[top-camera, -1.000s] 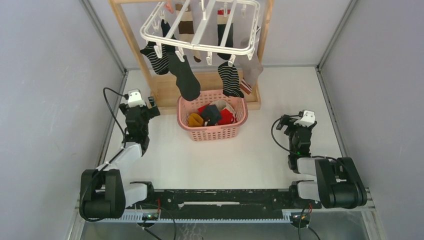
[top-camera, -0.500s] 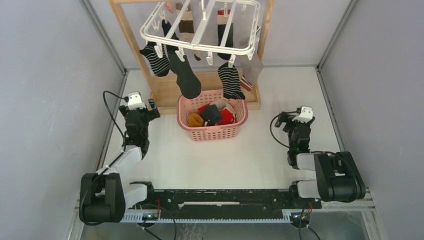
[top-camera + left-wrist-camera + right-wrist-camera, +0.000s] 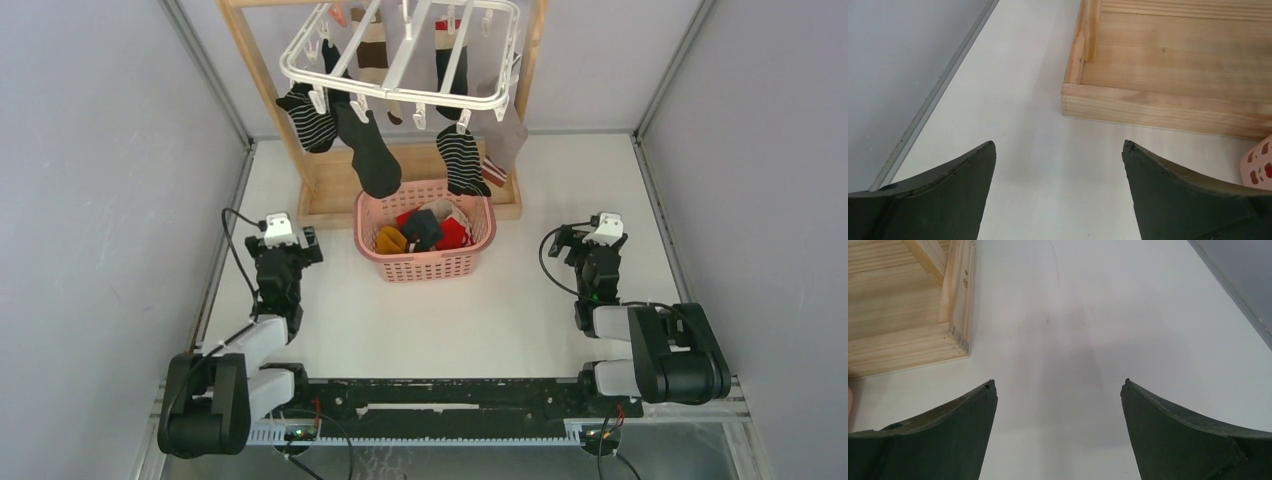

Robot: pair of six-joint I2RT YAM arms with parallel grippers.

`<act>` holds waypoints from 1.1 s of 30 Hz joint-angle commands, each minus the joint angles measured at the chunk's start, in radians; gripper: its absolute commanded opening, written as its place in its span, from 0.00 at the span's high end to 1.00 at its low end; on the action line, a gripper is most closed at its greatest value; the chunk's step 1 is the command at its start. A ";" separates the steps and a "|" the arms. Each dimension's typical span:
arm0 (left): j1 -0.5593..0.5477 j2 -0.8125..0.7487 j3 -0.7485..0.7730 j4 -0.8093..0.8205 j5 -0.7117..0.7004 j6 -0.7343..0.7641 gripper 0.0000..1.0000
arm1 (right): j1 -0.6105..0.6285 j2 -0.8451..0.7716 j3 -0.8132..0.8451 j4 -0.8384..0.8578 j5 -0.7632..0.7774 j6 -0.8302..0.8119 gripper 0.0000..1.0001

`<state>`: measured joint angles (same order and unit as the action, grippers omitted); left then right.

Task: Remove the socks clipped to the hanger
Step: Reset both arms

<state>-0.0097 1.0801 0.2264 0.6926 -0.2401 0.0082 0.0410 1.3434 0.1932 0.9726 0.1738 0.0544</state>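
I see grey walls on three sides, a white table, a wooden stand; lighting seems even.

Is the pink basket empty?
No, the pink basket has several socks piled inside it, red, yellow and dark ones.

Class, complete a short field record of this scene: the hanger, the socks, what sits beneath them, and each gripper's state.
Hanger: white plastic rectangular drying frame, on the tall wooden stand
Clipped socks: several, including a plain black sock and a black-white striped sock
Beneath: pink plastic basket holding loose socks
Left gripper: open, empty, over the white table
Right gripper: open, empty
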 commanded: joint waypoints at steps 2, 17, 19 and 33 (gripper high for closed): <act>0.007 0.061 -0.010 0.215 0.059 0.020 0.00 | 0.002 0.004 0.033 0.028 -0.011 -0.010 0.01; 0.007 0.179 -0.043 0.382 0.011 -0.001 0.00 | -0.013 0.007 0.045 0.005 -0.043 -0.005 0.00; 0.007 0.178 -0.040 0.376 0.007 -0.001 0.00 | -0.022 0.007 0.053 -0.006 -0.061 -0.002 0.00; 0.007 0.176 -0.042 0.375 0.008 -0.001 0.00 | -0.023 0.007 0.053 -0.009 -0.066 -0.002 0.00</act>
<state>-0.0097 1.2583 0.1703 1.0183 -0.2180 0.0151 0.0219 1.3449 0.2180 0.9386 0.1207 0.0540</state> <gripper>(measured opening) 0.996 0.993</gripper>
